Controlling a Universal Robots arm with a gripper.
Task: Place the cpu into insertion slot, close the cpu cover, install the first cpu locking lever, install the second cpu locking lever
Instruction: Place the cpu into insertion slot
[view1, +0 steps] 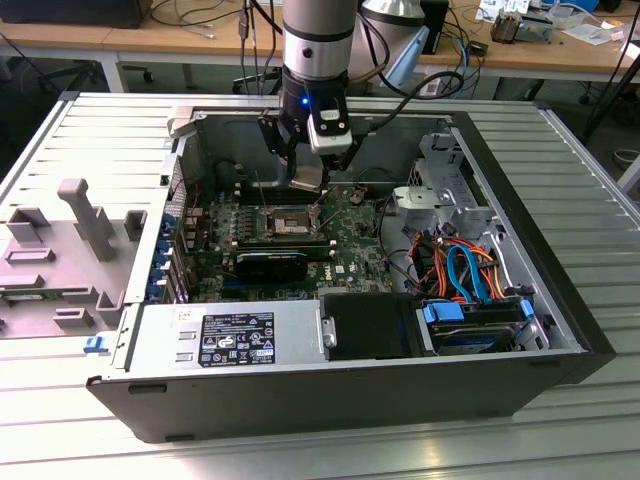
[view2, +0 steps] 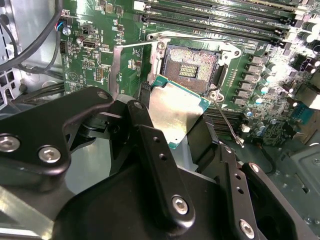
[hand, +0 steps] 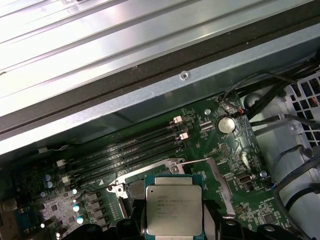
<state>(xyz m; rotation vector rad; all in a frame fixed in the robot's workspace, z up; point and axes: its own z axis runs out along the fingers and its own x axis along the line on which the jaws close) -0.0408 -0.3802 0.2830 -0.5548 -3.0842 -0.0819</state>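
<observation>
My gripper (view1: 308, 182) hangs inside the open computer case, shut on the cpu (view1: 309, 177). In the second wrist view the cpu (view2: 176, 106) is a silver-topped square with a green edge, clamped between the two black fingers (view2: 150, 135). It hovers tilted, just beside and above the insertion slot (view2: 193, 67), apart from it. The slot's dark centre lies bare. The cpu cover (view2: 116, 70) stands swung open at the slot's side. A thin locking lever (view2: 227, 124) sticks up free. In the first wrist view the cpu (hand: 174, 210) sits over the green board with the cover (hand: 220, 192) beside it.
Long black memory slots (hand: 125, 150) run beside the socket. A black card (view1: 272, 264) and the power supply (view1: 230, 338) lie toward the front, and drives with blue and orange cables (view1: 465, 275) at the exterior view's right. Grey fixture blocks (view1: 85, 215) stand outside the case wall.
</observation>
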